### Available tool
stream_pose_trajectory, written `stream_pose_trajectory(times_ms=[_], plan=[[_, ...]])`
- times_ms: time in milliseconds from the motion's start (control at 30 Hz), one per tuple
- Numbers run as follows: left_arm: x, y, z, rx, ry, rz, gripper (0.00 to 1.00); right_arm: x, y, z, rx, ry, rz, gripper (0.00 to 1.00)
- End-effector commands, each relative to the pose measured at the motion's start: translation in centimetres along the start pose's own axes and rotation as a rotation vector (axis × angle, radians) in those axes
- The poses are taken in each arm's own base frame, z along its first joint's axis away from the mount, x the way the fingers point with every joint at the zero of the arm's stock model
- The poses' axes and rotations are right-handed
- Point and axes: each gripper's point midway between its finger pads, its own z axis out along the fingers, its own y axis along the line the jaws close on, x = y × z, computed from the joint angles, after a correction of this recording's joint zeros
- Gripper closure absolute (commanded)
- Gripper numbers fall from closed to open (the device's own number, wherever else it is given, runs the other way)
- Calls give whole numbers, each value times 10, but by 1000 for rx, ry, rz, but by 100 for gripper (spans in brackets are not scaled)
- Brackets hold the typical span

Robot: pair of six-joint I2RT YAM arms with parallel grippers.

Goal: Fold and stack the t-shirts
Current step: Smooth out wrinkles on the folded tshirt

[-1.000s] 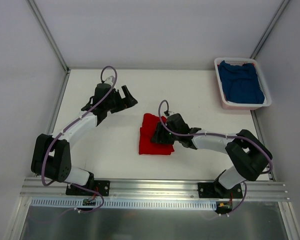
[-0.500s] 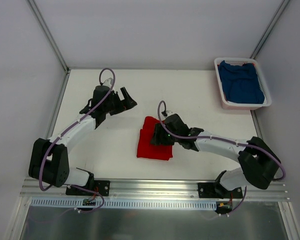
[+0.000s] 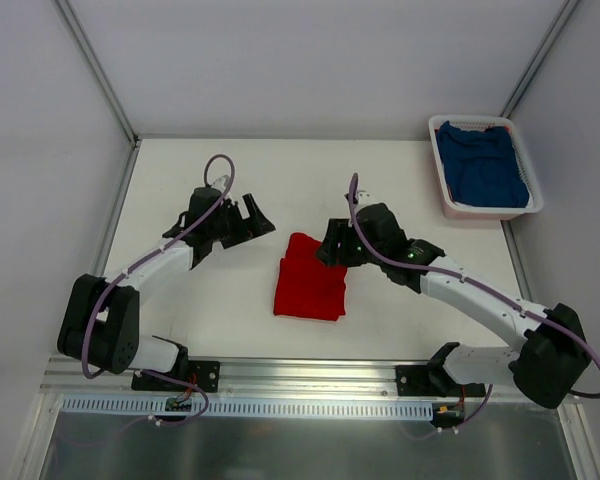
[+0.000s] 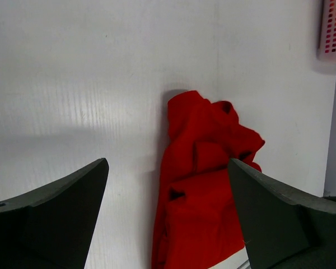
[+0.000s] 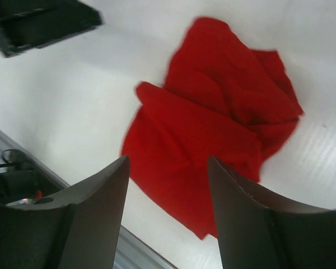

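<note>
Two grippers, both empty. Left gripper (image 3: 261, 217): fingers spread wide, held above the bare worktop (image 3: 210, 295). The red t-shirt (image 3: 310, 283) lies just ahead of its fingertips, not touched. Right gripper (image 3: 330, 252): fingers apart, poised over the shirt's far edge; its wrist view shows it clear of the cloth. The red shirt is a loosely folded bundle, rumpled at one end. The blue t-shirt (image 3: 483, 170) sits in a white basket (image 3: 443, 192), well behind and outboard of the right gripper.

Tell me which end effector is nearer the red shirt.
Right. The right end effector hovers at the red shirt's far edge; the left end effector sits clear of it.
</note>
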Motion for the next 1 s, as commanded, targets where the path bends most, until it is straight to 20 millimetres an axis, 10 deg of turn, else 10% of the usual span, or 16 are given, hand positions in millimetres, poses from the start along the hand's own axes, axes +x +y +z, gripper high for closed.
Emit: stream_pose_trajectory(times_ms=[0, 967], plan=[[17, 2, 3, 50, 29, -30, 12, 27, -36, 6, 80, 76, 6, 39], [72, -16, 13, 167, 88, -35, 23, 65, -85, 50, 143, 162, 59, 49]])
